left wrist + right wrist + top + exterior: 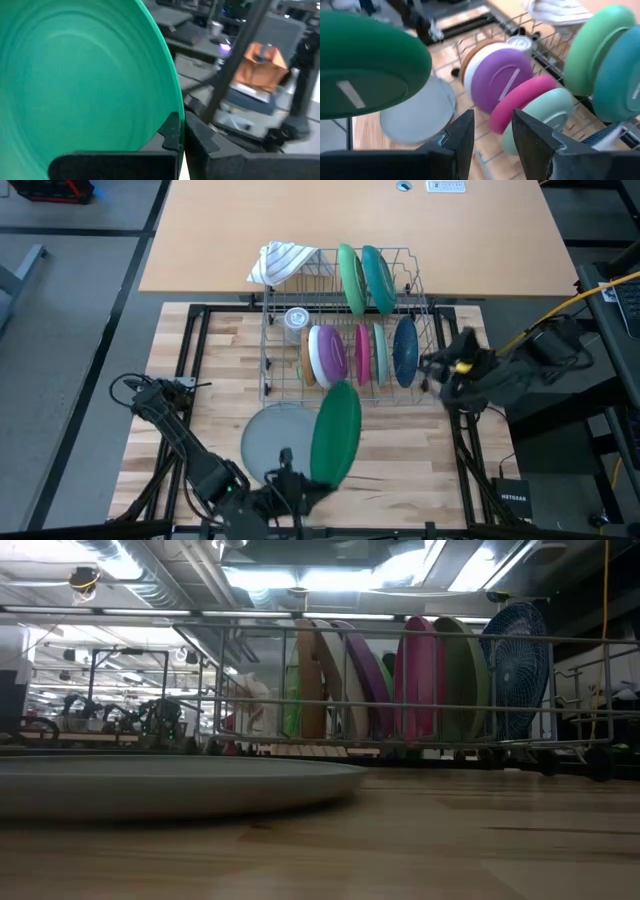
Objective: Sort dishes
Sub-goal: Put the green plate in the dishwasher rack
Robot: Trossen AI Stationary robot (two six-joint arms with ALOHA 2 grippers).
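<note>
Surface: butcher-block table top (400, 450) framed by dark rails, with a tan desk (350, 230) butting its far edge.
Left gripper (288, 470): at the near edge of the table; fingers (172, 131) pinched shut on the rim of the dark green plate (336, 433), which it holds on edge, clear of the wood.
Grey plate (275, 438): lying flat on the table just beside the dark green plate, on its left in the high view; it fills the foreground of the low view.
Right gripper (492, 132): hovering at the right end of the rack, fingers parted and holding nothing, facing the standing dishes.
Wire dish rack (270, 370): mid-table, beyond the grey plate.
Rack, near row: tan plate (306, 358), white plate (316, 354), purple plate (331, 354), pink plate (362, 354), pale green plate (381, 354) and blue plate (405, 352), all on edge.
Rack, far row: green plate (351, 278) and teal plate (378, 278), upright, side by side.
Clear glass (296, 320): inside the rack, midway along its left side.
Striped cloth (281, 262): draped on the rack's far left corner.
</note>
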